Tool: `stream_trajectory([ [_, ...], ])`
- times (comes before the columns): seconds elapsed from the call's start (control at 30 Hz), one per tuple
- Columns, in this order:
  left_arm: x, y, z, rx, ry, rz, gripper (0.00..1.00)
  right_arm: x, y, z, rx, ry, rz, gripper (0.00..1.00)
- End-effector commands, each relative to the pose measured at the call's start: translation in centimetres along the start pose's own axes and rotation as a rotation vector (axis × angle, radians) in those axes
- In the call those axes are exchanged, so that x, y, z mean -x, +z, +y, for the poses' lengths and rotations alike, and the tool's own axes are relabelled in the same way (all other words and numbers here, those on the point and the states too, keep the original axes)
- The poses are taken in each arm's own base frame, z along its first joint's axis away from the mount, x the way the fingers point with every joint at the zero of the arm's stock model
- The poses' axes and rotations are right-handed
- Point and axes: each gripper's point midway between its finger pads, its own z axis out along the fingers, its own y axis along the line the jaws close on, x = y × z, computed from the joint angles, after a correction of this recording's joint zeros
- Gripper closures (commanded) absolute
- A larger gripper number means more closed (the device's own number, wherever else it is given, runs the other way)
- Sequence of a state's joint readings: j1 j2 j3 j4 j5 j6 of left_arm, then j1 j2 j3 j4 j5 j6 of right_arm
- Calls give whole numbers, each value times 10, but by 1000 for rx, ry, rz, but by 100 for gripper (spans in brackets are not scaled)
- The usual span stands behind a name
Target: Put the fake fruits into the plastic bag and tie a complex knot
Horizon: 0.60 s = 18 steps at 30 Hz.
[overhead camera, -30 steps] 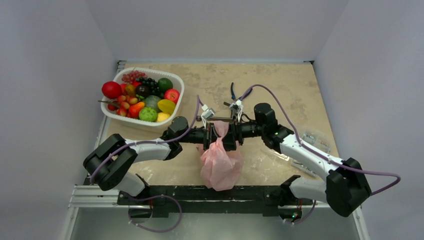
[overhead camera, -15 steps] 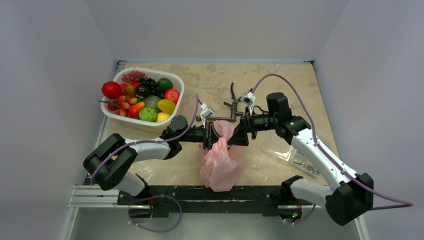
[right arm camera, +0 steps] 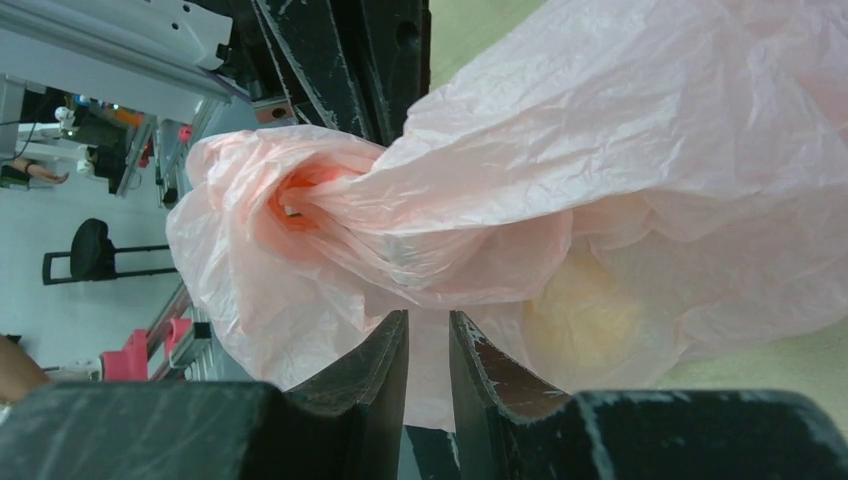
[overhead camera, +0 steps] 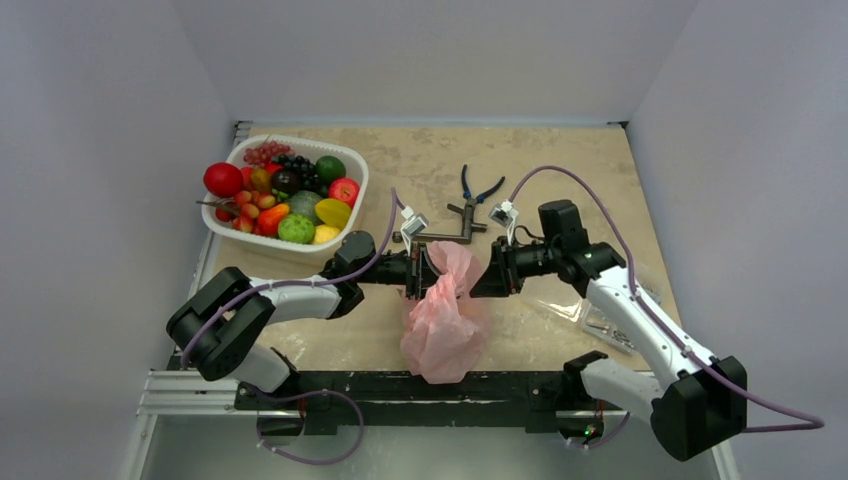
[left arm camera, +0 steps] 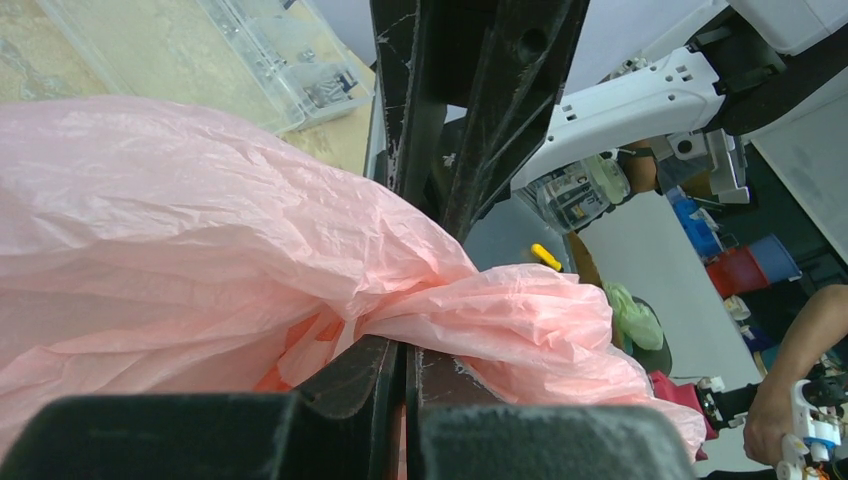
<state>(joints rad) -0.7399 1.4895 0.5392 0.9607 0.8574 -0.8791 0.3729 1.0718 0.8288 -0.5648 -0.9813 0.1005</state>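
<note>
The pink plastic bag [overhead camera: 440,335] hangs bulging at the near middle of the table, its neck held up between both arms. My left gripper [overhead camera: 421,272] [left arm camera: 405,345] is shut on the film on the neck's left side. On the neck's right side, my right gripper [overhead camera: 487,276] [right arm camera: 428,318] is shut to a narrow gap with nothing in it, just below the twisted knot [right arm camera: 330,215]. A yellowish fruit [right arm camera: 580,310] shows through the film. More fake fruits [overhead camera: 285,195] fill a white basket [overhead camera: 275,246] at the back left.
Blue-handled pliers [overhead camera: 470,190] and a metal tool [overhead camera: 440,236] lie behind the bag. A clear bag of hardware [overhead camera: 605,322] lies under the right arm, and a clear plastic box [left arm camera: 270,50] shows in the left wrist view. The table's near edge runs just below the bag.
The right arm pulled back to the right and its jaws were open wide. They have now nearly come together, empty, beside the neck's right side. The left gripper kept its hold.
</note>
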Motion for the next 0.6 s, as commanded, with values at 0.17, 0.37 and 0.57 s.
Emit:
stream_trajectory([
  [0.17, 15, 2, -16, -60, 95, -26, 100, 29, 20, 1, 55, -7, -122, 79],
  [0.37, 15, 7, -22, -86, 107, -16, 100, 41, 32, 18, 116, -28, -155, 71],
  [0.57, 14, 10, -21, -91, 115, -11, 100, 42, 34, 24, 141, -33, -156, 63],
])
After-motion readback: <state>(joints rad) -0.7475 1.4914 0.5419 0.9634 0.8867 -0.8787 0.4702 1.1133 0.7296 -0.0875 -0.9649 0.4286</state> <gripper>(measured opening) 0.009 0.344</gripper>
